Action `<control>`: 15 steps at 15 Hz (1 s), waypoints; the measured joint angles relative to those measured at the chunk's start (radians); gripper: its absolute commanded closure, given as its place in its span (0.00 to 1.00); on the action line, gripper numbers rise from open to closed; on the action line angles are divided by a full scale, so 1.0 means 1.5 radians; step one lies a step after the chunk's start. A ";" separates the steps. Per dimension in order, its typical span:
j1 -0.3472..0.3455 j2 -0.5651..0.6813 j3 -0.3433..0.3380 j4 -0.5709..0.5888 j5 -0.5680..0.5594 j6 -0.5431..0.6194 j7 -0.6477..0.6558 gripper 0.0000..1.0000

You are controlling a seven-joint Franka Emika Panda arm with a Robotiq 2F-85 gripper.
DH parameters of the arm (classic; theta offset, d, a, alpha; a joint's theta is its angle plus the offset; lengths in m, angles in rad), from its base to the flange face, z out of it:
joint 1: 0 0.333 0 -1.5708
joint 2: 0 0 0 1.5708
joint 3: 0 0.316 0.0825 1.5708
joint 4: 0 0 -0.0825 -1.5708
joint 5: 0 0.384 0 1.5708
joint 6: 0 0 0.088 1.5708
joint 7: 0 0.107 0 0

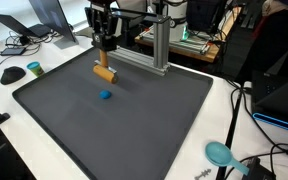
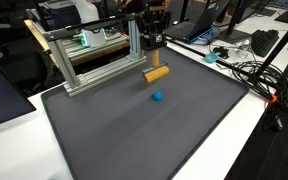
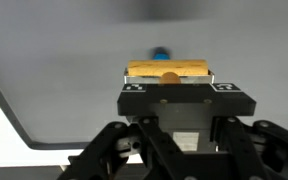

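A wide dark grey rubber mat (image 1: 134, 130) covers the white table (image 1: 4, 100), and everything here is placed against it. In both exterior views the black gripper (image 1: 105, 44) hangs over the mat's far edge, beside a silver aluminium frame (image 1: 160, 50). Its jaws are closed on the handle of a tan wooden roller (image 1: 105, 73), which hangs tilted just above the mat; the wrist view shows its cylinder (image 3: 169, 71) crosswise in a metal frame beyond the gripper. A small blue round object (image 1: 105, 96) lies on the mat near the cylinder, toward the mat's middle.
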 measured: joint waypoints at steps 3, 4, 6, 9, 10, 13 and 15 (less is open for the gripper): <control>0.001 0.028 -0.003 0.007 0.000 0.015 -0.004 0.78; 0.001 0.037 -0.003 0.011 0.000 0.018 -0.005 0.78; 0.002 0.055 -0.004 0.018 0.001 0.028 -0.005 0.78; 0.004 0.076 -0.006 0.031 0.001 0.041 -0.005 0.78; 0.004 0.082 -0.007 0.035 0.001 0.045 -0.005 0.78; 0.005 0.100 -0.011 0.047 0.001 0.051 -0.005 0.78; 0.005 0.110 -0.014 0.053 0.002 0.052 -0.005 0.78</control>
